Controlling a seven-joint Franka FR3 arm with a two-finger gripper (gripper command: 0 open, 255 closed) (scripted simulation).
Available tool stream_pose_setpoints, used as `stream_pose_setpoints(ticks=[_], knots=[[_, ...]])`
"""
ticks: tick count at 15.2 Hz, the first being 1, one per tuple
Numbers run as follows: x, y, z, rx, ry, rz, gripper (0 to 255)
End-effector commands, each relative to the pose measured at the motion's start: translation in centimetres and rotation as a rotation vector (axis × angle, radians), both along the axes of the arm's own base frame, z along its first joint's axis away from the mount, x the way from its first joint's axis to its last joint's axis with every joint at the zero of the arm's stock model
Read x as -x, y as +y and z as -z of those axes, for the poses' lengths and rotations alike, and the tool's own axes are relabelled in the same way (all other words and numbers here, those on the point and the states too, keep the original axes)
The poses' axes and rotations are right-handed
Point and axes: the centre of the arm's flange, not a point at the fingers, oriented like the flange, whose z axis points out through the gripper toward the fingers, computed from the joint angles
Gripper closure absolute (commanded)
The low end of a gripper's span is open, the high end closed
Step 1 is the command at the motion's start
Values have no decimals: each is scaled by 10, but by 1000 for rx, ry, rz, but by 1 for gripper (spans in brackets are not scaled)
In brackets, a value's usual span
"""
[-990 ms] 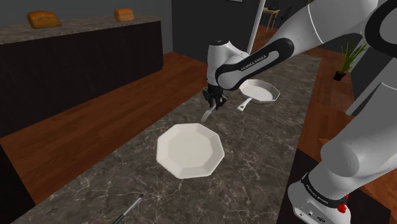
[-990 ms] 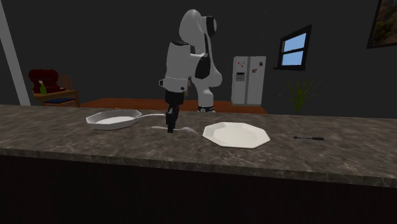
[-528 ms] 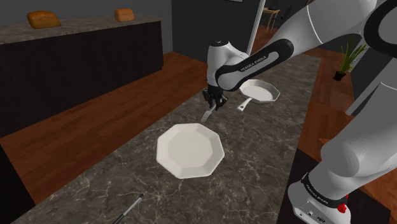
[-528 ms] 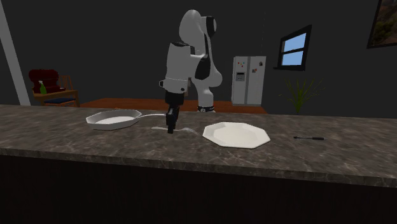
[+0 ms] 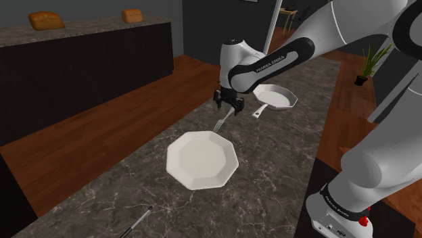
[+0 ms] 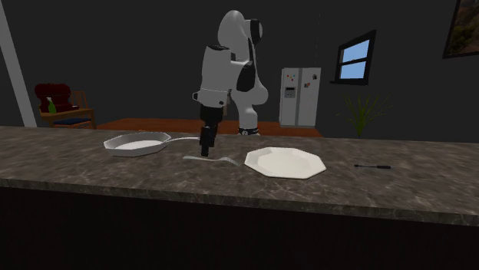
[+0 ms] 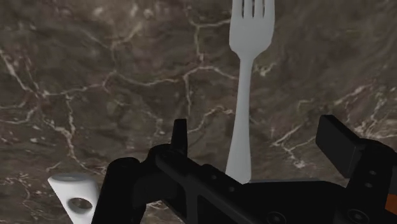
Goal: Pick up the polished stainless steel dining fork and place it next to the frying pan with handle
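In the shoulder view the gripper (image 5: pixel 228 103) hangs in the upper middle of the frame, a little above the counter (image 5: pixel 284 162). The fork (image 5: pixel 220 124) lies flat on the stone just below it, tines pointing toward the plate (image 5: pixel 201 159) at centre. The pan (image 5: pixel 276 97) sits up and to the right of the fork, its handle reaching toward the gripper. A dark tool (image 5: pixel 141 220) lies near the bottom edge. In the second exterior view the arm comes down at centre with the gripper tip just over the fork. The fork lies between the pan at left and the plate at right, close to the plate's rim. In the wrist view the fingers (image 7: pixel 340 143) stand spread, and the fork's handle runs between them without touching either. Part of the pan (image 7: pixel 75 194), the holed end of its handle, shows off to one side of the gripper.
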Motion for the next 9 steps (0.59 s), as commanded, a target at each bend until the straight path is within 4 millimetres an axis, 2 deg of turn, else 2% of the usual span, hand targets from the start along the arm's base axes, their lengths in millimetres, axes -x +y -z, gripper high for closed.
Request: stream_pose_setpoints(ticks=[1,2,9], knots=[[1,2,-23,0,1,0,0],[2,3,-34,0,1,0,0],[2,3,-34,0,1,0,0]])
